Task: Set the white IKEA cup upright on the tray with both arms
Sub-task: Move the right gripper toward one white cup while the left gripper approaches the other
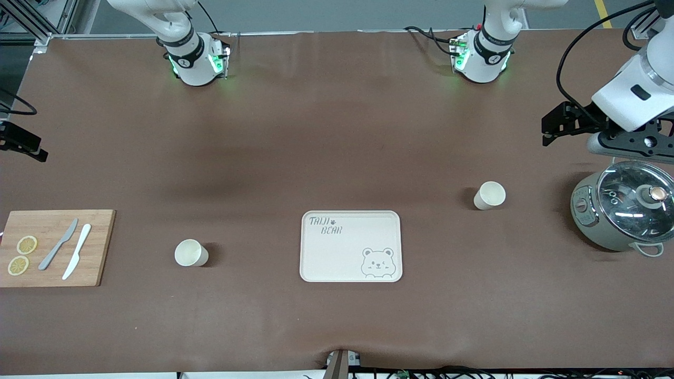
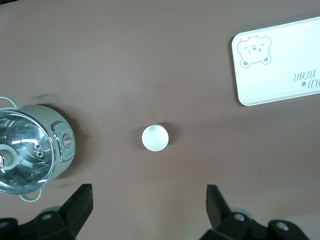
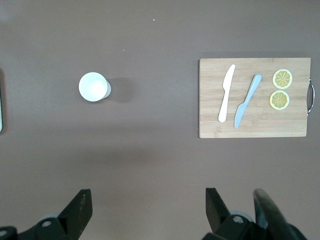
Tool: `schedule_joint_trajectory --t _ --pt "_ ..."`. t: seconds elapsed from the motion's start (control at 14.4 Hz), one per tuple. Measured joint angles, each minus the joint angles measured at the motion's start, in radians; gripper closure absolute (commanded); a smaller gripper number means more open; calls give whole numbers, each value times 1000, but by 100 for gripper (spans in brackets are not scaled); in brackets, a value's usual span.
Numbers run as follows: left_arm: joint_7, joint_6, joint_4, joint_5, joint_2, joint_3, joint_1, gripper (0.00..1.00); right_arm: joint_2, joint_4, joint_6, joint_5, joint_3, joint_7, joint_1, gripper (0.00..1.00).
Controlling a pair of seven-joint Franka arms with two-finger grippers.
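Two white cups stand upright on the brown table. One cup [image 1: 489, 195] is toward the left arm's end, also seen from above in the left wrist view [image 2: 155, 138]. The other cup [image 1: 191, 253] is toward the right arm's end, also in the right wrist view [image 3: 94, 86]. The cream-white tray [image 1: 351, 246] with the bear drawing lies between them with nothing on it; it also shows in the left wrist view [image 2: 280, 65]. My left gripper [image 1: 553, 131] [image 2: 148, 192] is open, up in the air beside the pot. My right gripper [image 1: 31, 150] [image 3: 148, 197] is open, high over the table's edge.
A grey-green pot [image 1: 621, 210] with a glass lid stands at the left arm's end, beside the nearer cup [image 2: 30, 150]. A wooden cutting board [image 1: 55, 247] with two knives and two lemon slices lies at the right arm's end [image 3: 252, 97].
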State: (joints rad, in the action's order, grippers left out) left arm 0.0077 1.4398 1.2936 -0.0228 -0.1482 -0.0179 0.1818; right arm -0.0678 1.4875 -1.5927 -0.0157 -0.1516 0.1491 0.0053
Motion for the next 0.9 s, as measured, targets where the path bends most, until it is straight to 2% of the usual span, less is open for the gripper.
schedule_joint_trajectory --t 0.35,0.55,0.69,0.9 --pt "23 25 8 6 -3 0 -9 0 -1 0 0 0 0 0 0 0" --pt "69 27 53 6 -3 1 -24 0 -1 0 -1 0 1 0 2 0" --pt "91 68 116 6 -2 2 -42 0 -5 0 -4 -1 2 0 8 0" --pt "95 245 295 6 22 2 -51 0 -43 1 -57 -2 5 -1 33 0"
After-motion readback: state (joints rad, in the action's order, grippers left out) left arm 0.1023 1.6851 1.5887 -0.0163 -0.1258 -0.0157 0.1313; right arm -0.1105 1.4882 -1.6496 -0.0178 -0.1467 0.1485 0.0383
